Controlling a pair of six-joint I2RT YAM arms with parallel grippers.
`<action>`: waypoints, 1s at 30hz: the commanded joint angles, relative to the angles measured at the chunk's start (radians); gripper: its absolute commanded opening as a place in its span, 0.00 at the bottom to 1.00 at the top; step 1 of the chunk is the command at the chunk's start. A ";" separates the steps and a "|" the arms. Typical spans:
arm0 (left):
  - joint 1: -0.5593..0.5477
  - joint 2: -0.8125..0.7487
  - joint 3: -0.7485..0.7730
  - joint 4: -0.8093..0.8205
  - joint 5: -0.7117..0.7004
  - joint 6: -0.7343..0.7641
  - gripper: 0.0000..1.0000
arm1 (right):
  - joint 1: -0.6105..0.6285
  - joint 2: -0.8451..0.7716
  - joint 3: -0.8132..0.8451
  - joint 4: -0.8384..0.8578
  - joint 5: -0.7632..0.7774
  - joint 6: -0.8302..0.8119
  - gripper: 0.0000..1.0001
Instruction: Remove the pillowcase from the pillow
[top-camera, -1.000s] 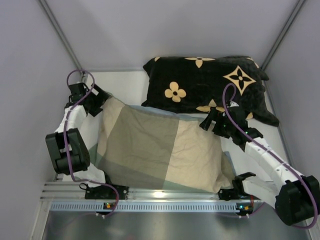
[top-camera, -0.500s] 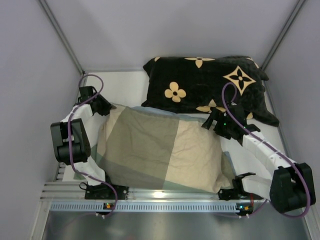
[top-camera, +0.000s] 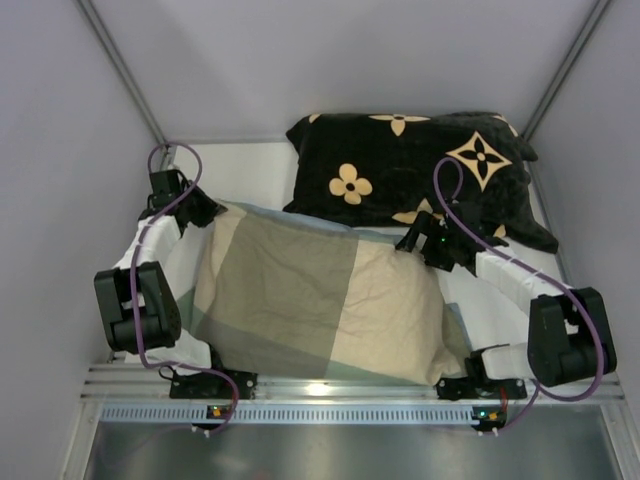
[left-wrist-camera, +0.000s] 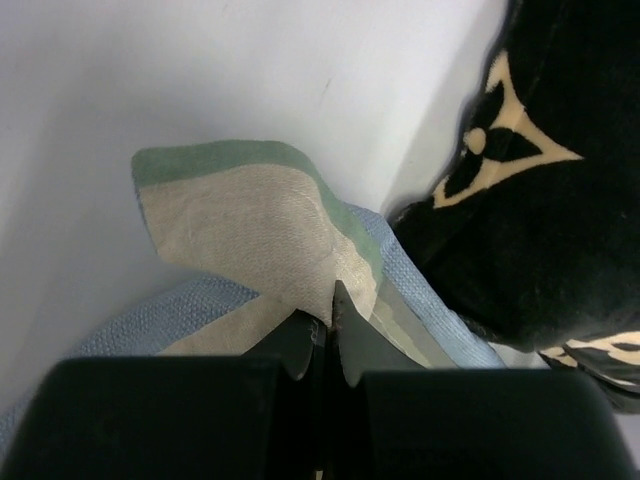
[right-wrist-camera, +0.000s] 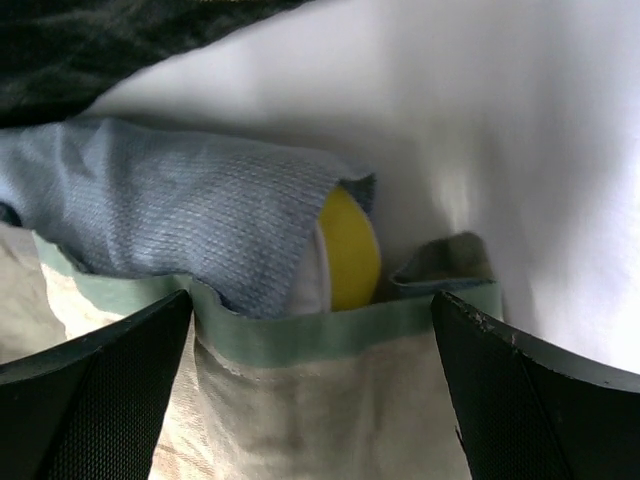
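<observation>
Pillowcase x1, pillow x1, cushion x1

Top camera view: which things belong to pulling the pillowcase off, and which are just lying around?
In the job: pillowcase; pillow, its yellow edge peeking out; left gripper, shut on a pillowcase corner; right gripper, open at the case's opening.
Lying about: black flowered cushion.

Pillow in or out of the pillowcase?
In: the pillowcase bulges full; only a yellow corner of the pillow peeks from its open end, right wrist view.
</observation>
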 joint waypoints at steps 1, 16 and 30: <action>0.004 -0.058 -0.025 0.014 0.057 0.006 0.00 | -0.010 0.035 -0.017 0.161 -0.144 -0.019 0.98; 0.004 -0.218 0.064 0.014 0.270 -0.121 0.00 | 0.013 -0.067 0.068 0.238 -0.336 -0.063 0.00; 0.007 -0.088 0.381 0.558 0.359 -0.682 0.00 | -0.059 0.137 0.831 0.292 -0.307 -0.053 0.00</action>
